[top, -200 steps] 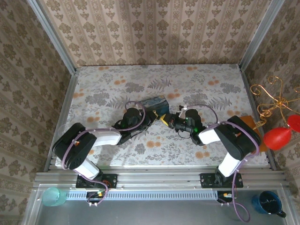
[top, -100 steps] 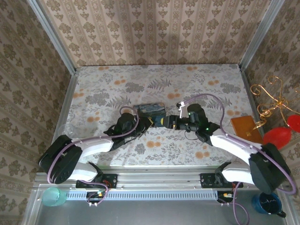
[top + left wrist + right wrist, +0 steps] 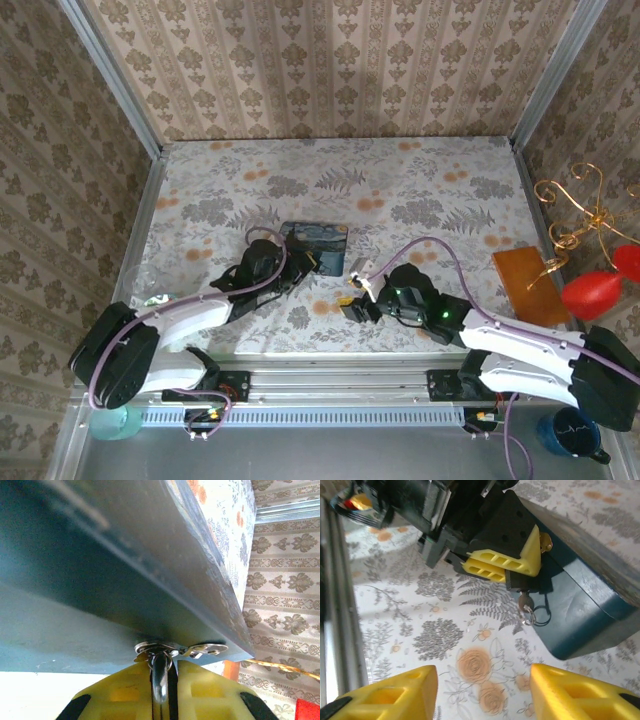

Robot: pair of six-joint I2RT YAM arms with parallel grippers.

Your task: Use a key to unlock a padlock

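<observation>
Gripping padlock [image 3: 520, 584] in closed left pincer [image 3: 164, 680]; open, empty right pincer [image 3: 482, 680] facing key [image 3: 524, 601] straight ahead, bow end nearest.

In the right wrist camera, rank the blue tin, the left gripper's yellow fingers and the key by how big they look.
1. blue tin, largest, even cut off by the frame.
2. yellow fingers of the left gripper.
3. key, smallest, hanging just below those fingers.
All three sit close together, so nearness hardly skews this.
</observation>
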